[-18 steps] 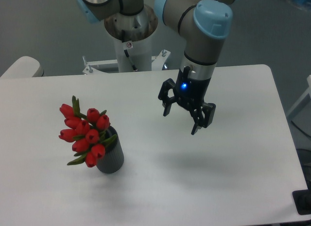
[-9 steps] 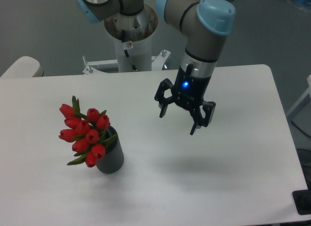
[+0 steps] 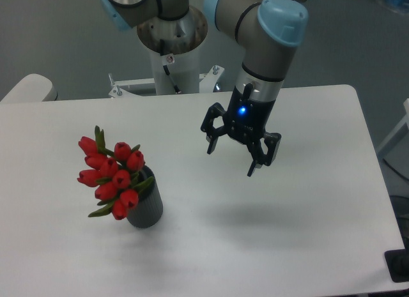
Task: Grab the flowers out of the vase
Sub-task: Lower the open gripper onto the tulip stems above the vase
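The flowers (image 3: 112,176), a tight bunch of red tulip buds with green leaves, stand in the vase (image 3: 147,207), a small dark grey ribbed cylinder at the table's front left. The bunch leans left and spreads wider than the vase mouth. My gripper (image 3: 230,159) hangs above the middle of the table, well to the right of the flowers and apart from them. Its black fingers are spread wide with nothing between them, and a blue light glows on its wrist.
The white table (image 3: 307,233) runs to a rounded right edge. The arm's white base column (image 3: 171,54) stands behind the far edge. A pale rounded object (image 3: 29,87) sits at the far left, and a dark object (image 3: 399,266) at the lower right corner.
The open gripper has drifted slightly left, toward the flowers. The flowers and vase have not moved.
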Controlling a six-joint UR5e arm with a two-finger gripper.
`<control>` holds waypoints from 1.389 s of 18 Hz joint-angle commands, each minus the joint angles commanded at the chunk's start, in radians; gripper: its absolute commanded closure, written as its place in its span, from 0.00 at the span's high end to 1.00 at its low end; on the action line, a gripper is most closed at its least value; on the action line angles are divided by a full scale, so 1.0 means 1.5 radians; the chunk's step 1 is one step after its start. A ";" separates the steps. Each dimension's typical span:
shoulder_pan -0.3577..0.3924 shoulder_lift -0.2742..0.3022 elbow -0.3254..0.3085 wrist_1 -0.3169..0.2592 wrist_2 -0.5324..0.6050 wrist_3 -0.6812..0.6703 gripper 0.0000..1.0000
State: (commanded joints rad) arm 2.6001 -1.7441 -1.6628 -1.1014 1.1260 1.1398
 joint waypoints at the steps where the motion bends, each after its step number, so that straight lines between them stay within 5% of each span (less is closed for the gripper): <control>1: 0.000 0.001 -0.010 0.001 -0.005 -0.011 1.00; 9: 0.002 0.010 -0.058 0.007 -0.163 -0.090 1.00; 25: -0.074 0.028 -0.116 0.059 -0.165 0.005 1.00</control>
State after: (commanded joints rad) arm 2.4897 -1.7027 -1.8361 -1.0126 0.8790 1.1474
